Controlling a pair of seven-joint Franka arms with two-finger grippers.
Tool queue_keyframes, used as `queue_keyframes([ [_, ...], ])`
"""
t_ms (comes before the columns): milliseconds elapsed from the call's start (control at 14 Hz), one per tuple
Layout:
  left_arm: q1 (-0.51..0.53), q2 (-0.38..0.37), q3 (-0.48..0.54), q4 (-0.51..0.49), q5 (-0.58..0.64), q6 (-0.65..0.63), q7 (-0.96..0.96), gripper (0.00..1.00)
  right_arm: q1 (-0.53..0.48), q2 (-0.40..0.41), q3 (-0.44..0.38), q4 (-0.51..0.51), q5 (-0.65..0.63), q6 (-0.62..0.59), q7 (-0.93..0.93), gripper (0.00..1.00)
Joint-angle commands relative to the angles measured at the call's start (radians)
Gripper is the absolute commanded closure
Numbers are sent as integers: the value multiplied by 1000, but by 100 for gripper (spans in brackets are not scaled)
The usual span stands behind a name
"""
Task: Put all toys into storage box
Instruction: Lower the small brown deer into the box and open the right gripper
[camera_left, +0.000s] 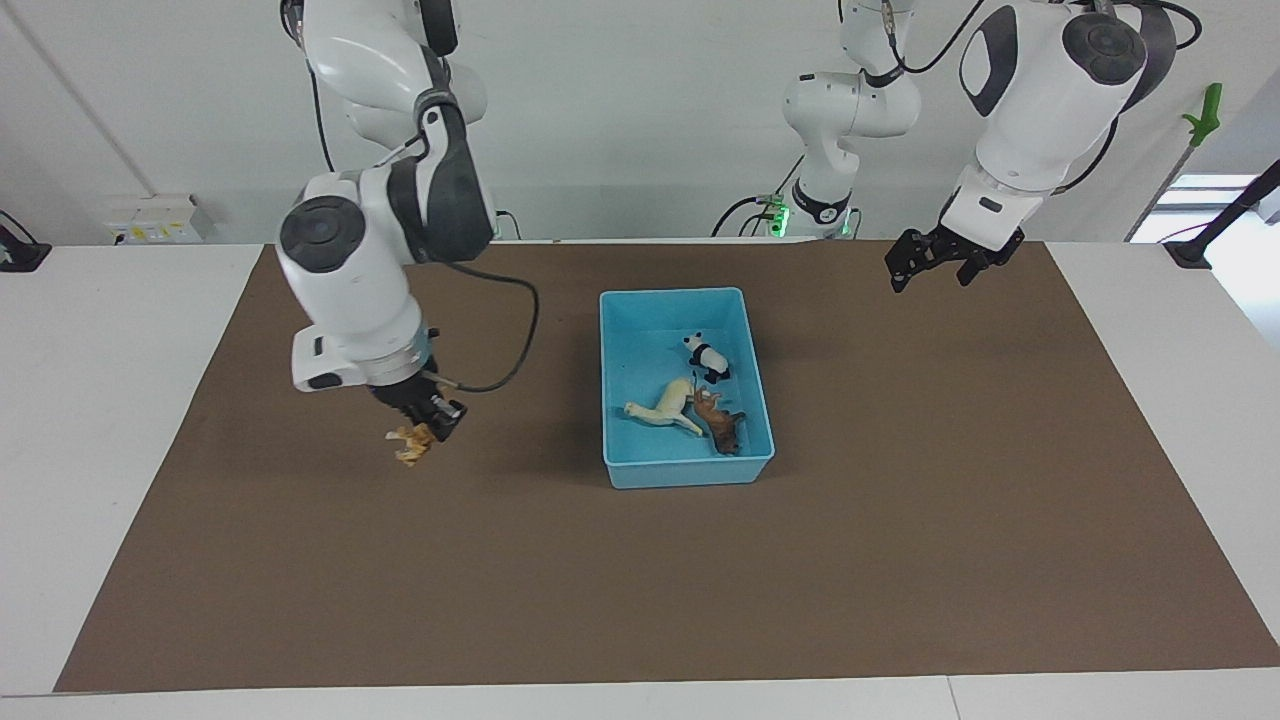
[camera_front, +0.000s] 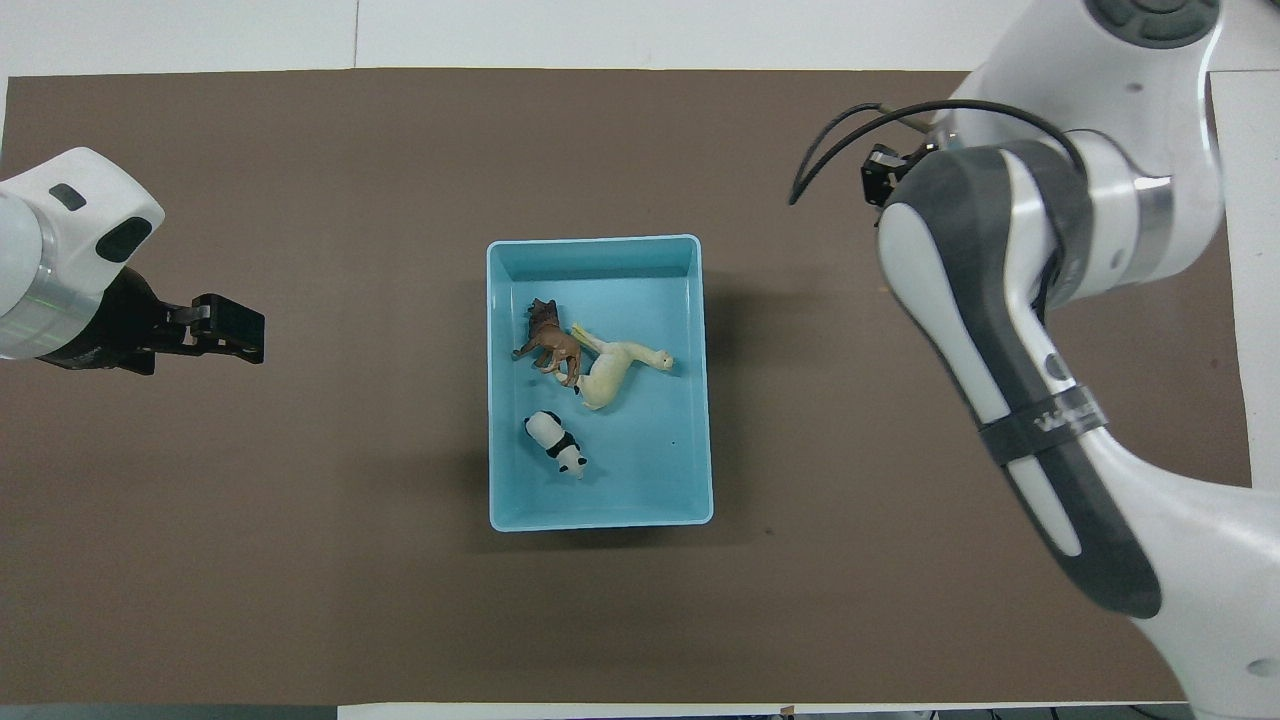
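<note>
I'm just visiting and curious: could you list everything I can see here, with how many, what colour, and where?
storage box: one, light blue, mid-mat.
panda: one, black and white, in the box, nearest the robots of the three.
horse: one, cream, lying in the box.
lion: one, brown, in the box, against the horse.
tiger: one, orange, held in the air over the mat.
mat: one, brown, covering the table.
table: one, white.
right gripper: one, black, jaws shut on the tiger.
left gripper: one, black, jaws open, empty, waiting above the mat.
</note>
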Motion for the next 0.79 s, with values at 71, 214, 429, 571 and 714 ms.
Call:
queue_keyframes([
  [71,37,85,-31,114,7,-100,67,0,224,15,-3,14,-5,16,273,100],
  [214,35,59,-59,90,9,-97,76,0,313,18,-3,0,-5,48,350,100],
  [429,44,16,-60,56,7,-100,76,0,370,15,-3,-113,-3,165,364,100],
  [571,44,-1,-62,35,7,-109,76,0,384,13,-3,-184,2,247,370,100],
  [714,47,-15,-68,28,7,-112,79,0,385,4,-2,-210,0,268,367,36],
])
